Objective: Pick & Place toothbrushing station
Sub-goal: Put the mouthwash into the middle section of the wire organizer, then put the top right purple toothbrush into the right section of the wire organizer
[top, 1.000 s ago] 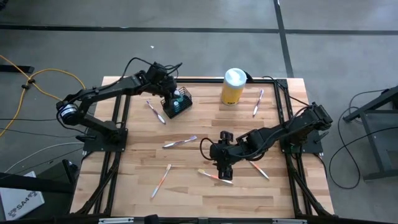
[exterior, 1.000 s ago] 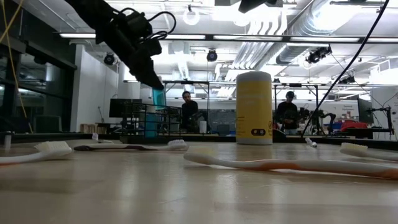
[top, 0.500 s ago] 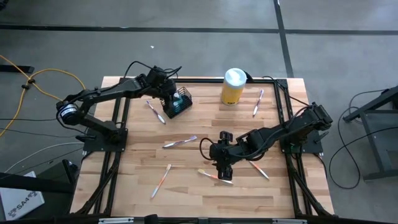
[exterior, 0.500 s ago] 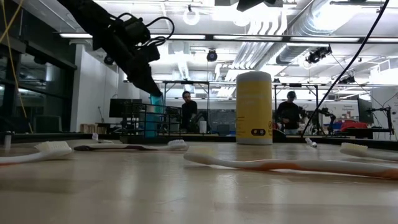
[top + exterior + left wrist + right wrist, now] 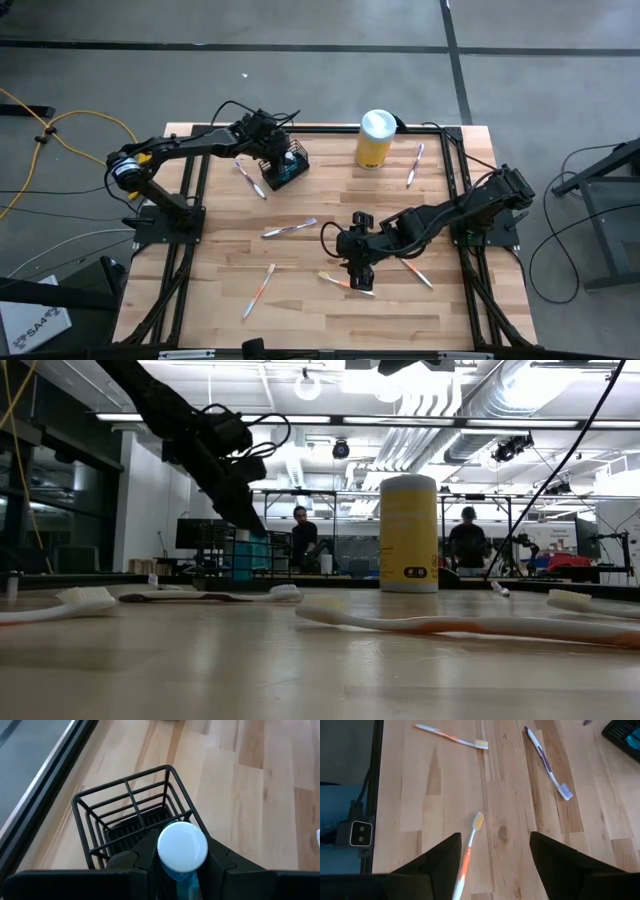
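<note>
At the table's (image 5: 230, 310) eleven o'clock, the left tool (image 5: 182, 870) pinches a blue white-capped bottle (image 5: 182, 847) over the wire-mesh holder (image 5: 287, 165), while the right tool (image 5: 492, 855) gapes empty near centre.

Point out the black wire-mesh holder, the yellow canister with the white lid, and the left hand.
Black wire-mesh holder (image 5: 131, 805): left wrist view, on its rear wire wall.
Yellow cylindrical canister with white lid (image 5: 375, 124): high view, on the lid.
Left hand (image 5: 182, 865): left wrist view, between its fingertips, gripping a blue, white-capped item.
</note>
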Motion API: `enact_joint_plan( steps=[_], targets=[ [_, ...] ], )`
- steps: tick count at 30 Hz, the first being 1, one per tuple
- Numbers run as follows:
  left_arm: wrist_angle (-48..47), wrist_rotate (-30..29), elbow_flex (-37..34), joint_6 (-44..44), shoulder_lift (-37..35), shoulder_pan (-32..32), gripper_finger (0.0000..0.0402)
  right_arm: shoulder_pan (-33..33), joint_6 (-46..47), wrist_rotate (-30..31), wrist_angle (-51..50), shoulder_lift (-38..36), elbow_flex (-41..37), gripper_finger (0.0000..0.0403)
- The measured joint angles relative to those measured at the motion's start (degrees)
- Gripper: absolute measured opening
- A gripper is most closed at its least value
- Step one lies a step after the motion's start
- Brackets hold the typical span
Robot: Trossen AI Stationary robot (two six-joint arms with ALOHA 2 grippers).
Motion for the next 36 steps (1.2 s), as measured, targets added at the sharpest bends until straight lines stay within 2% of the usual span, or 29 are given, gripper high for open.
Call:
enact_joint_plan(
  steps=[10,17,36],
  targets=[
    [-0.33,-1.11,0.02,-0.72,-0.02,-0.02,0.0086,0.04,0.00,-0.04,0.00,0.00,0.00,0.0229],
    [-0.45,-2.54,0.04,-1.64,-0.02,-0.02,0.0145,0.15,0.00,-0.09,0.00,0.00,0.00,0.0229],
    [0.47,-2.70,-0.13,-1.74,-0.61,-0.02,0.0144,0.15,0.00,-0.13,0.00,0.00,0.00,0.0229]
  ],
)
